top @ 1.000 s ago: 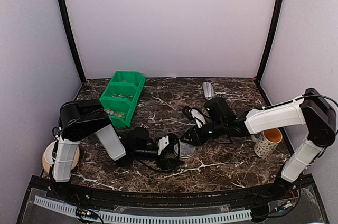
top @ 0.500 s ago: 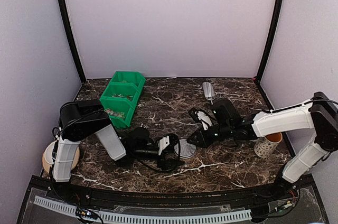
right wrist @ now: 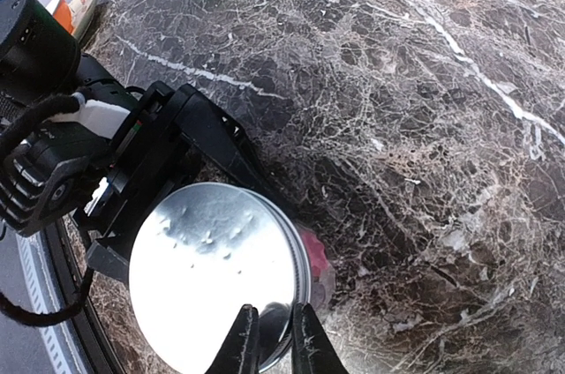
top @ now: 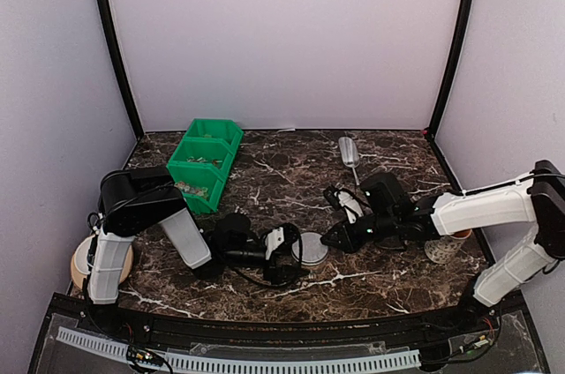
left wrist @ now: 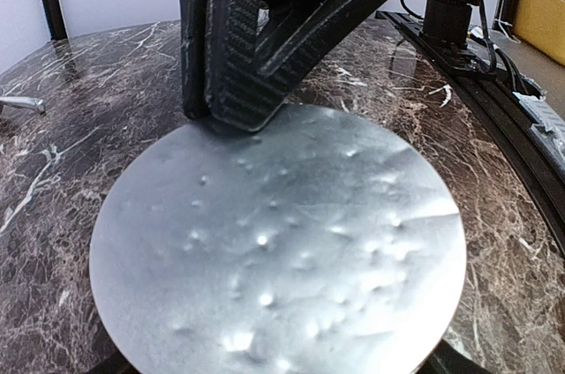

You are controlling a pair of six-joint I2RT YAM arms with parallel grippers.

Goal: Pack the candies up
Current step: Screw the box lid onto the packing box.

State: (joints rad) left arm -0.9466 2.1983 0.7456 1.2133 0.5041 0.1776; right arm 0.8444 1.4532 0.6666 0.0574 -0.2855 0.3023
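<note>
A small clear tub with a silvery lid [top: 311, 249] stands on the marble between both arms. My left gripper [top: 297, 254] is shut on it, its black fingers [right wrist: 221, 140] flanking the sides. The lid [left wrist: 278, 242] fills the left wrist view. Pink candies [right wrist: 315, 259] show through the tub's wall below the lid [right wrist: 212, 277]. More candies [top: 187, 186] lie in the green bin [top: 216, 134]. My right gripper [top: 337, 237] hovers at the lid's right rim, its jaws almost closed with nothing gripped [right wrist: 274, 334].
A metal scoop [top: 348, 151] lies at the back, right of centre. A mug [top: 441, 249] stands partly hidden behind the right forearm. A round bowl [top: 81, 266] sits by the left arm's base.
My right gripper has drawn back to the right, off the tub, and its jaws have narrowed. The left gripper and the tub have stayed put.
</note>
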